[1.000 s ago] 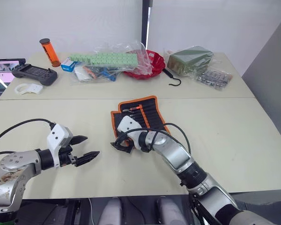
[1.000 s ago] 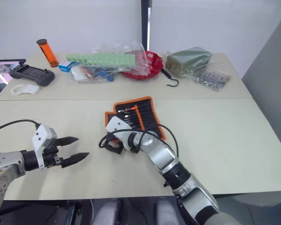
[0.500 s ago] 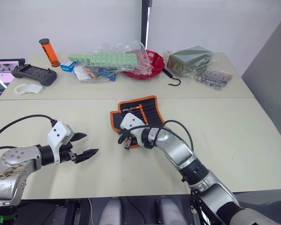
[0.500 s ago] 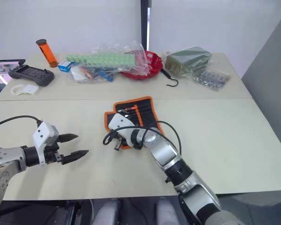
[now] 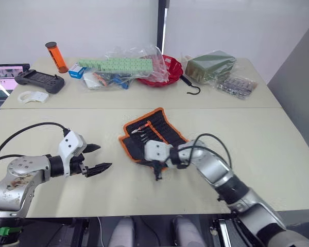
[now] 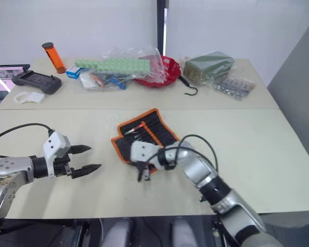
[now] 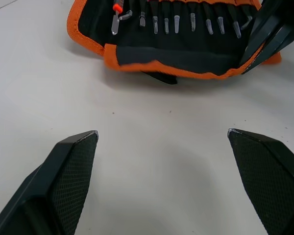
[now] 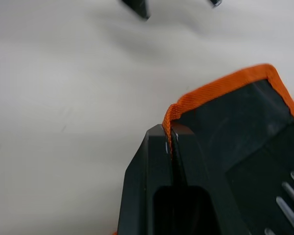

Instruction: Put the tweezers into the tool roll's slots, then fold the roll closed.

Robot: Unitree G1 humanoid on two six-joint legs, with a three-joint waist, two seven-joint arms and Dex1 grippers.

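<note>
The tool roll [image 5: 155,135], black with orange trim, lies open and askew at the table's middle. Several tweezers [image 7: 176,22] sit in its slots [image 7: 196,14], metal tips showing. My right gripper [image 5: 157,173] is shut on the roll's near orange edge [image 8: 210,88], fingers [image 8: 152,161] pinching the trim at a corner. My left gripper [image 5: 102,157] hovers open to the left of the roll, apart from it, nothing between its fingertips [image 7: 83,142]. A short black strap [image 7: 159,77] pokes from under the roll.
Along the far side lie a red bowl [image 5: 170,68], a black hook [image 5: 192,87], plastic bags with green blocks [image 5: 116,65], a green packet [image 5: 211,64], an orange bottle [image 5: 55,56], a black controller [image 5: 38,81] and a laptop [image 5: 2,77].
My right gripper has shut on the roll's near edge and drawn it toward me and to the right, turning the roll. The left gripper has stayed open and barely shifted.
</note>
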